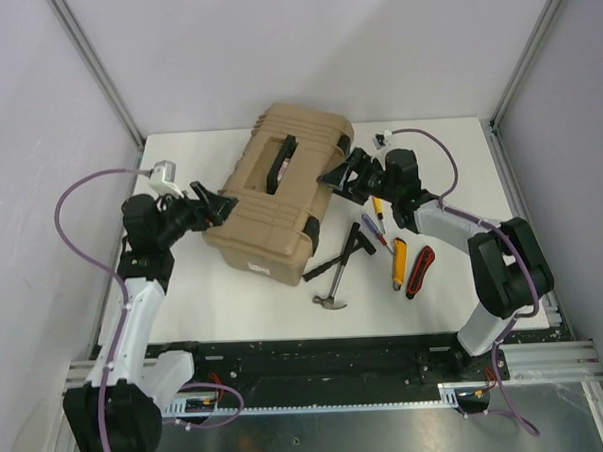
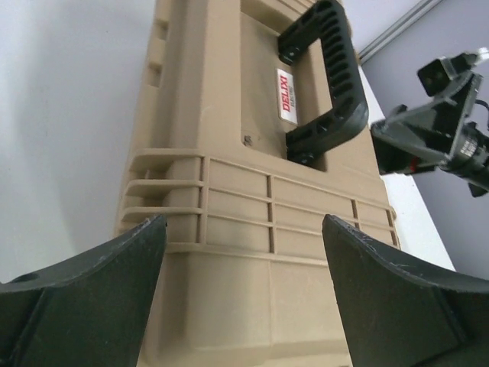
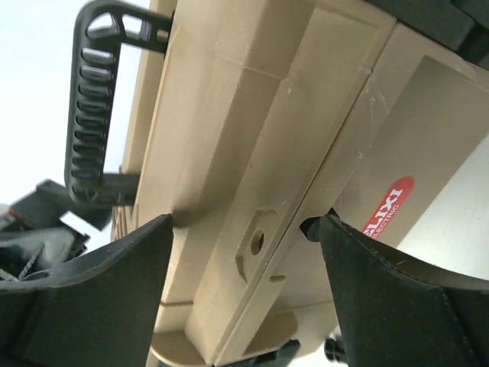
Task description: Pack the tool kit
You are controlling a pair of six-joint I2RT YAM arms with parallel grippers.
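1. Black fingers of the left hand stand apart, flanking the ribbed left end of the toolbox. No pad visibly presses the plastic, so nothing is held.
2. The right hand is spread the same way at the right long side, one finger on each side of the lid seam. It is close to the toolbox but not clamped on it.
3. The tan toolbox lies skewed in the middle of the white worktop with its lid shut. A black handle sits on the lid, and two black latches are on the right long side.
4. Loose on the worktop to its right lie the hammer, screwdrivers, yellow knife and red-black tool.
5. Nothing looks packed yet. The step in hand seems to be bracing the toolbox from two sides, either to square it up or to get the lid free.
6. To do it well:
   - Bring both hands in evenly so the toolbox does not pivot on the smooth worktop.
   - Bear on the ribs and solid edges, not on the seam, which must part if the lid is to lift.
   - Keep the right arm clear of the screwdrivers just beside it.
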